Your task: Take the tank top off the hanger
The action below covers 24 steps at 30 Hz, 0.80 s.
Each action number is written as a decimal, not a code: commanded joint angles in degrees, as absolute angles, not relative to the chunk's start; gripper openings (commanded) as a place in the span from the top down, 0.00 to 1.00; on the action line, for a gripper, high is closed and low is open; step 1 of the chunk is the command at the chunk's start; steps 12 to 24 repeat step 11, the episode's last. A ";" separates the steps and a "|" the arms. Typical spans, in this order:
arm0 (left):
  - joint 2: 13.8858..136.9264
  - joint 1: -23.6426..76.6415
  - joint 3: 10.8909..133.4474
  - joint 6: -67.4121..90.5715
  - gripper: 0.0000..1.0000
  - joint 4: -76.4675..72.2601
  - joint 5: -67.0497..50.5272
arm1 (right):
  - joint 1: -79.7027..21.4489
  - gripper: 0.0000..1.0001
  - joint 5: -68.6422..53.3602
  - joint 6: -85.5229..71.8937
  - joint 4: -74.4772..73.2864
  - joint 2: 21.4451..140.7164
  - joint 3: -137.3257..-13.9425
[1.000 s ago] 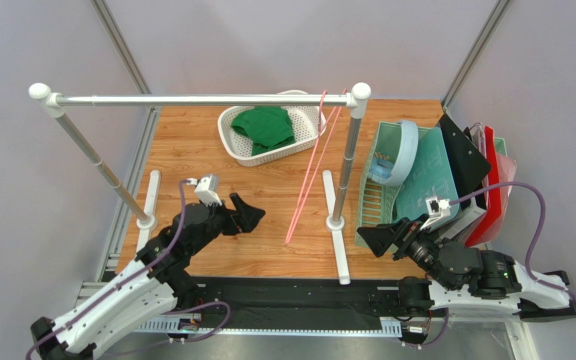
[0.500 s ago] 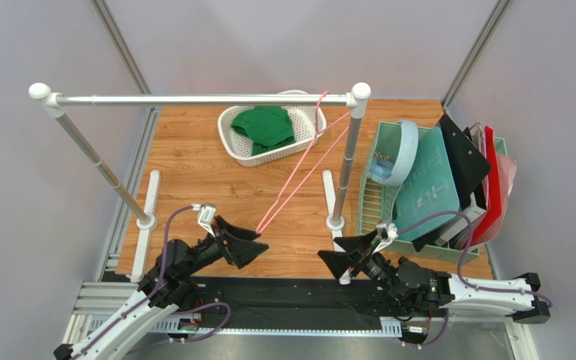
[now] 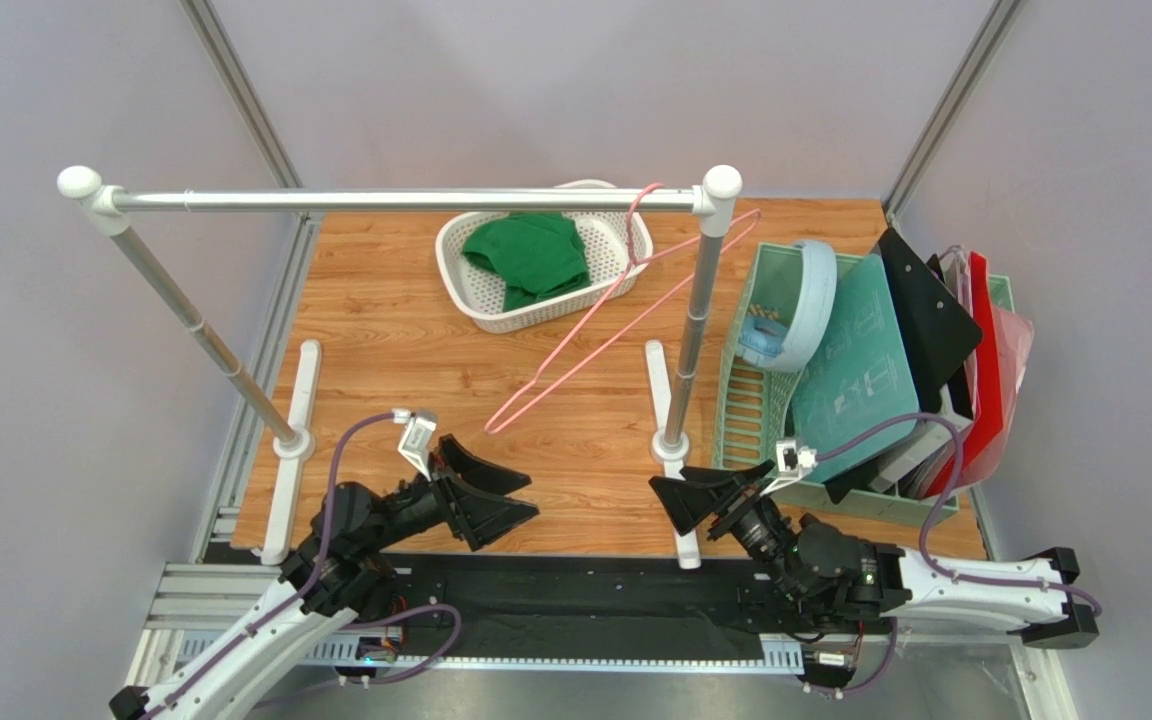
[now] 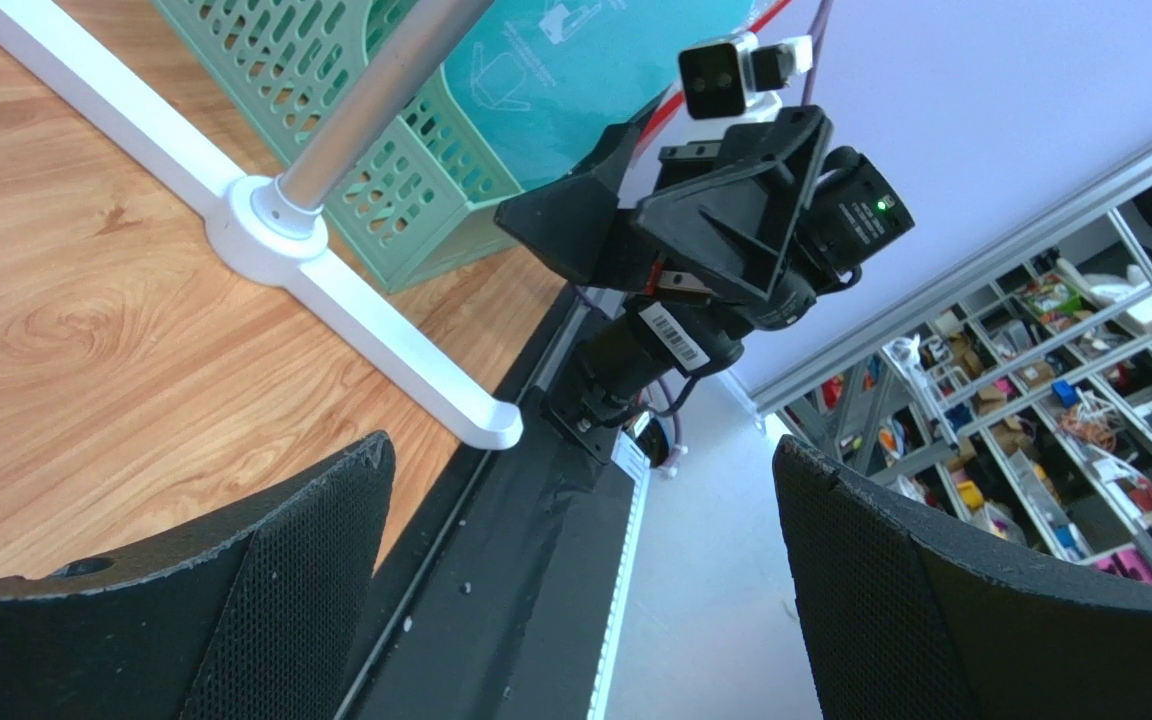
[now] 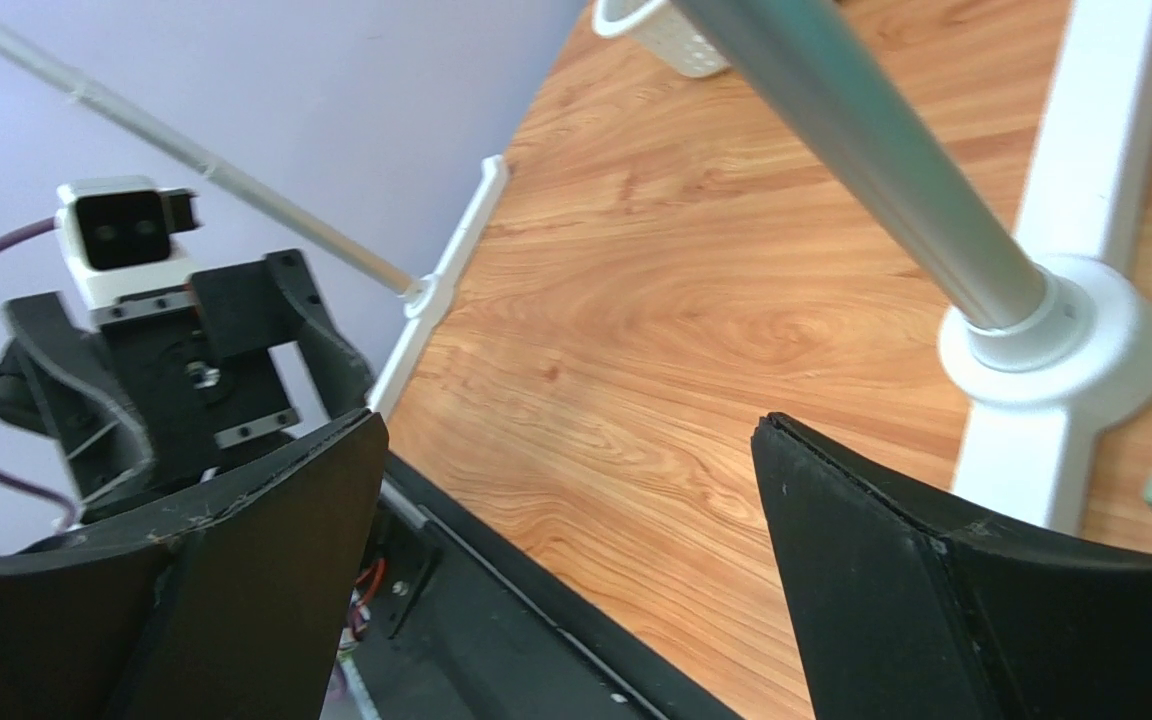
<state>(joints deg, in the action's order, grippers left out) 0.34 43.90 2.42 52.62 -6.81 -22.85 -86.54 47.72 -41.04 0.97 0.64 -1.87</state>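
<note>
Both arms have drawn back over the last second to the near edge of the tabletop (image 3: 387, 330) and now sit well above it. The left gripper (image 3: 530, 495) and the right gripper (image 3: 668, 507) point inward at each other, well apart from everything else. In each wrist view the jaws stand spread wide with nothing between them, so neither arm is holding anything. The silver rail (image 3: 387, 198) has not shifted. The pink hanger (image 3: 522, 398) is hooked on it just beside the right-hand post, and it has swung: its low corner has travelled leftward and farther from the arms. It now hangs at a slant over the wood, bare wire with no cloth on it. That motion looks like the swing of a hanger that has been let go. Beyond it, at the far side of the tabletop, the white basket (image 3: 455, 255) has stayed put. The green tank top (image 3: 534, 252) lies bunched inside it, clear of the hanger. By my reading the garment is already off and dropped in the basket. The task looks finished, and the arms seem to be pulling back to rest rather than lining up another grasp.
</note>
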 commanded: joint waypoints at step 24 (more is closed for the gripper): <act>-6.59 43.86 -1.67 52.20 0.01 -0.18 -22.50 | -86.66 0.00 53.97 -52.03 -10.63 -0.35 4.57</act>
